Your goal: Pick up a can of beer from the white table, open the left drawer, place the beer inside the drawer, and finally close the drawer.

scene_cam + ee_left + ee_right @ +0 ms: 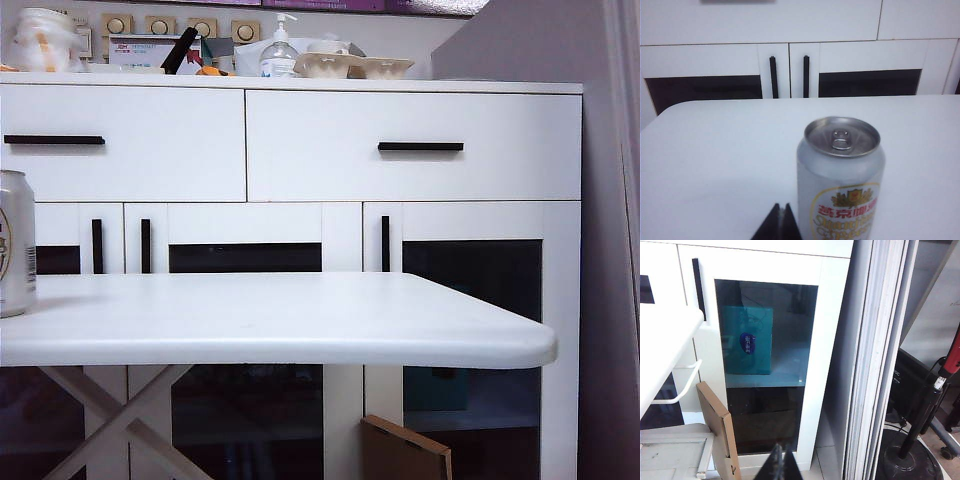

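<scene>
The can of beer (15,243) stands upright at the far left of the white table (300,320), cut by the picture's edge. In the left wrist view the silver can (841,175) with its gold label is close, just beside my left gripper (781,206), whose black tips are pressed together, shut and empty. The left drawer (130,145) with its black bar handle (54,140) is shut in the cabinet behind the table. My right gripper (782,446) is shut too, hanging off the table's right end and facing the cabinet's glass door (765,365). Neither arm shows in the exterior view.
A right drawer (415,147) sits beside the left one. On the cabinet top stand a pump bottle (279,50), bowls (350,66) and clutter. A cardboard piece (717,430) leans by the cabinet's foot. A dark stand (920,440) is at the far right of the cabinet.
</scene>
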Available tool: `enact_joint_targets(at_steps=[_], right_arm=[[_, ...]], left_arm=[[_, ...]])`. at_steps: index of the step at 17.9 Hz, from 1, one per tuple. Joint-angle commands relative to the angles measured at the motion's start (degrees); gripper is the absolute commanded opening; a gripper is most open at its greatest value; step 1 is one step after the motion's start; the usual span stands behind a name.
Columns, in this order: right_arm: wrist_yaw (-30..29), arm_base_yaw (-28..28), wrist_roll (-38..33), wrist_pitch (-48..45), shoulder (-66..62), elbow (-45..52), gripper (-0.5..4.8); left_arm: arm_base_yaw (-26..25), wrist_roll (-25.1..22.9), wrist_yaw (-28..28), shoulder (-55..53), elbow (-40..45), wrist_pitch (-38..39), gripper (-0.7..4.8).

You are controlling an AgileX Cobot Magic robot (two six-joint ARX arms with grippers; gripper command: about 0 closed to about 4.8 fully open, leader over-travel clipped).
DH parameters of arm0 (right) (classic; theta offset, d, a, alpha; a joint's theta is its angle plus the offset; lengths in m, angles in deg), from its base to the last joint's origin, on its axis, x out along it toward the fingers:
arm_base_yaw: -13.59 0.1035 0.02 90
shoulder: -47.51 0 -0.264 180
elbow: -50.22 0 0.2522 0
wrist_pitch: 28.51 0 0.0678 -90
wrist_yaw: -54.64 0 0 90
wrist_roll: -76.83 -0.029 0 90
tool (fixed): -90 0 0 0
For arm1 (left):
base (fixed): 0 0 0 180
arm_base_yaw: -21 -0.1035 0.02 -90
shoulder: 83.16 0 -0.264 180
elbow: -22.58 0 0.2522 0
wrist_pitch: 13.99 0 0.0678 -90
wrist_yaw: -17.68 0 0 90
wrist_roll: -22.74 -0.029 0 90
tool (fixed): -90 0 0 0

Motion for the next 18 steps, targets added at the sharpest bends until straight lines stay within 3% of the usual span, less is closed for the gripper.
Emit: enact_joint_targets(at_steps=[1,5,7,8,9,12,18], right_arm=[[0.1,0.1,-0.8,-0.8,0.1,0.0,-0.05],[-0.2,0.1,-2.2,-1.9,0.1,-0.2,-0.05],[-0.1,0.1,-11.0,-1.6,0.1,-3.6,-0.05],[-0.1,0.1,-11.9,-1.1,0.1,-5.9,-0.05],[-0.1,0.1,-12.0,-0.7,0.0,-8.4,-0.05],[-0.4,0.2,-12.1,5.7,-2.6,-21.0,-0.05],[-12.0,0.2,-12.1,10.1,-20.0,-43.9,-0.05]], left_arm=[[0.1,0.0,0.0,0.0,-0.1,-0.6,-0.06],[0.1,0.0,0.0,0.0,-0.2,-0.7,-0.06],[0.1,1.4,-0.2,0.0,-2.3,-0.6,-0.06],[0.1,4.2,-1.0,-0.3,-4.0,-0.3,-0.06],[0.1,6.4,-2.4,-0.3,-6.4,1.7,-0.06],[0.1,6.8,-5.5,-3.3,-16.5,9.9,-0.06],[0.1,6.8,-4.6,-20.1,-36.0,15.2,-0.06]])
